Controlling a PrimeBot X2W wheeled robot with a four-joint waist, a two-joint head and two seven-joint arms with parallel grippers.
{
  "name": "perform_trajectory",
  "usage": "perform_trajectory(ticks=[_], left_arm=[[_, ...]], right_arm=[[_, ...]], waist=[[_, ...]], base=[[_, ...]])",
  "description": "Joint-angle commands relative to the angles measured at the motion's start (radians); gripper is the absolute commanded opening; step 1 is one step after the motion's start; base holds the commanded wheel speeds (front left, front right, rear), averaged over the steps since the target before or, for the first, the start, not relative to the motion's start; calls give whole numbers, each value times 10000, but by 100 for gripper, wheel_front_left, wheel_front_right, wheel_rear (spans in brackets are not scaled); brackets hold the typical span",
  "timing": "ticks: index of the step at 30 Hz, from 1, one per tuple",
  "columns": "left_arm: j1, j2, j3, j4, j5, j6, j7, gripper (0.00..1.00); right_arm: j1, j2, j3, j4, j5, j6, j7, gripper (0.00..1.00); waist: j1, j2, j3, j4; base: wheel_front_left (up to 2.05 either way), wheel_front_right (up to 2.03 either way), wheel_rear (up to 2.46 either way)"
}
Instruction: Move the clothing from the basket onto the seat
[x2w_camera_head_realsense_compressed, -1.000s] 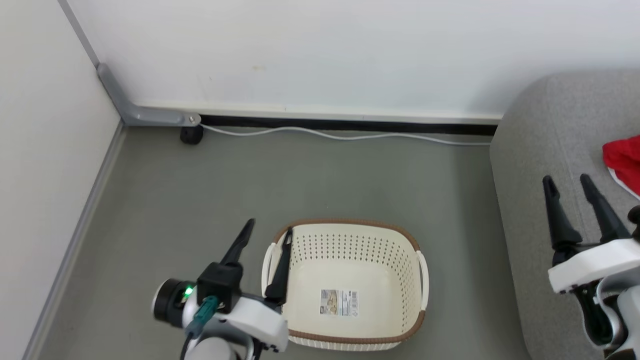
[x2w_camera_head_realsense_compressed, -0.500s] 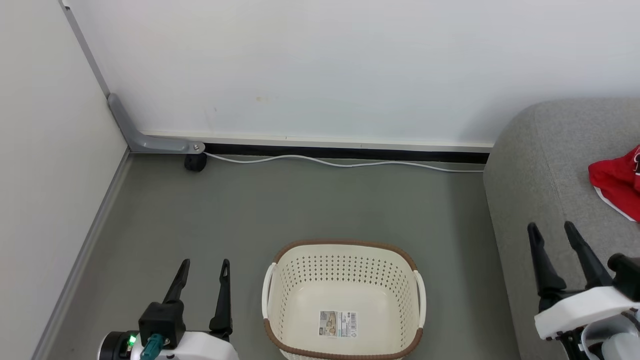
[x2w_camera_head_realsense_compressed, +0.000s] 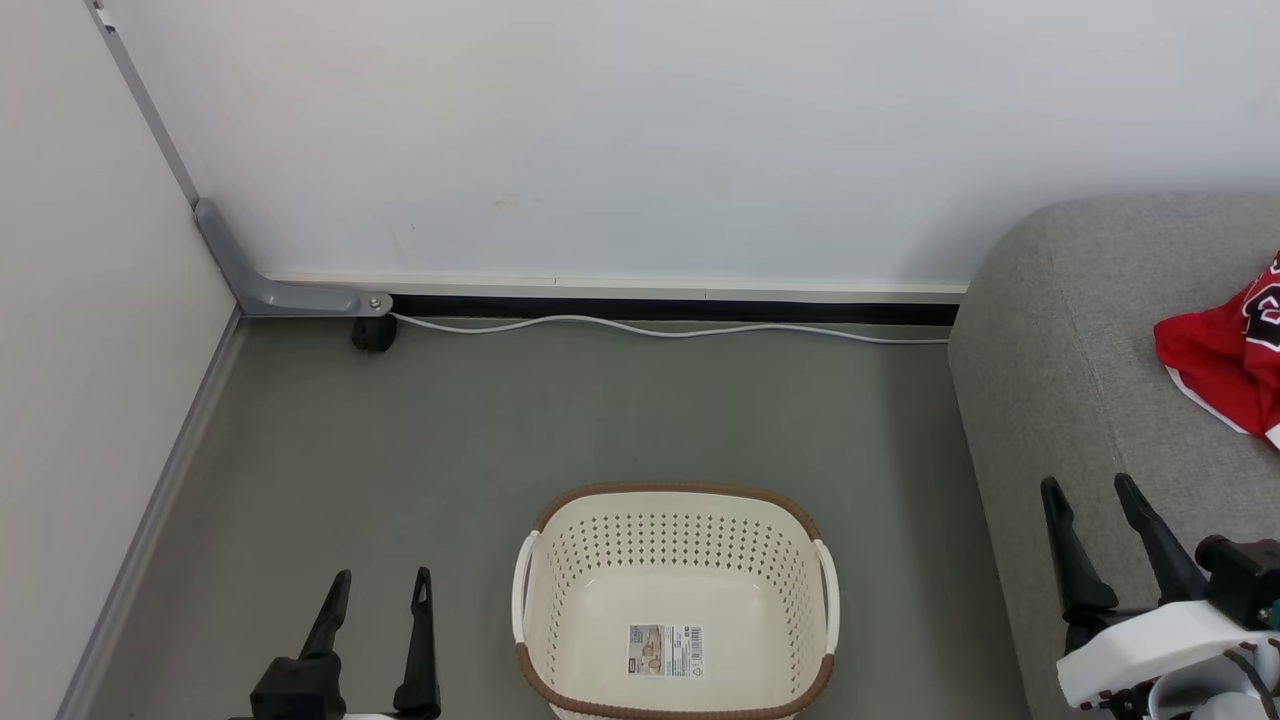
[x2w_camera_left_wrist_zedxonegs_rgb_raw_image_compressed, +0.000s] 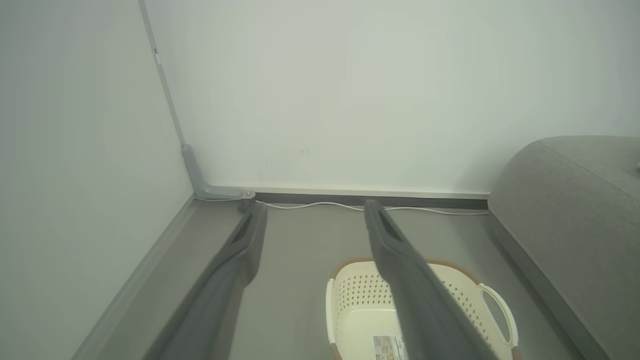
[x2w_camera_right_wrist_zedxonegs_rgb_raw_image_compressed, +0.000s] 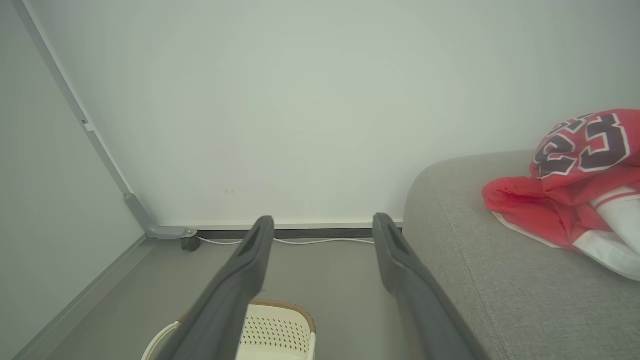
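The clothing (x2w_camera_head_realsense_compressed: 1225, 365), red with dark numerals and white trim, is lying bunched on the grey seat (x2w_camera_head_realsense_compressed: 1080, 330) at the far right. The basket (x2w_camera_head_realsense_compressed: 680, 535) is sitting on the grey-green floor (x2w_camera_head_realsense_compressed: 560, 420) just left of the seat, its label sticker showing. The left claw (x2w_camera_head_realsense_compressed: 383, 580) is hovering left of the basket, spread wide and gripping nothing. The right claw (x2w_camera_head_realsense_compressed: 1087, 487) is hanging over the seat's near part, equally spread and bare. A white cable (x2w_camera_head_realsense_compressed: 660, 330) is trailing along the far white wall (x2w_camera_head_realsense_compressed: 640, 130).

Open floor (x2w_camera_head_realsense_compressed: 560, 420) around the basket (x2w_camera_head_realsense_compressed: 678, 490), seat (x2w_camera_head_realsense_compressed: 1080, 330) closing the right
Floor runs bare from basket to wall (x2w_camera_head_realsense_compressed: 640, 150), a white cable (x2w_camera_head_realsense_compressed: 660, 328) along the wall's foot; the clothing (x2w_camera_head_realsense_compressed: 1215, 365) is heaped on the seat's far right.
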Motion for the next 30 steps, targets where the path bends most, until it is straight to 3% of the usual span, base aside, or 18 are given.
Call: perform_trajectory(ticks=[1,17,18,22,30], left_arm=[[-228,17,316,-283,78,-53,-59,100],[-300,10,-124,-288,-118,17,-59,100],[-304,10,-125,-292,-157,-38,-59,0],[108,-50,-430,408,-111,4,6,0],[29,-24,-292,404,-1024,-134,204,0]], right_arm=[[-115,-145,143,-299,-128,40,-61,100],[-186,-100,102,-285,-107,40,-61,100],[-191,-89,70,-294,-100,40,-61,0],[277,280,77,370,-40,-2,2,0],[312,403,-80,302,696,1,241,0]], waist=[[0,-1,12,-9],[0,-1,65,-81],[0,-1,63,-83],[0,-1,63,-83],[21,-1,48,-112]], base=[[0,0,0],[0,0,0],[0,0,0],[0,0,0],[0,0,0]])
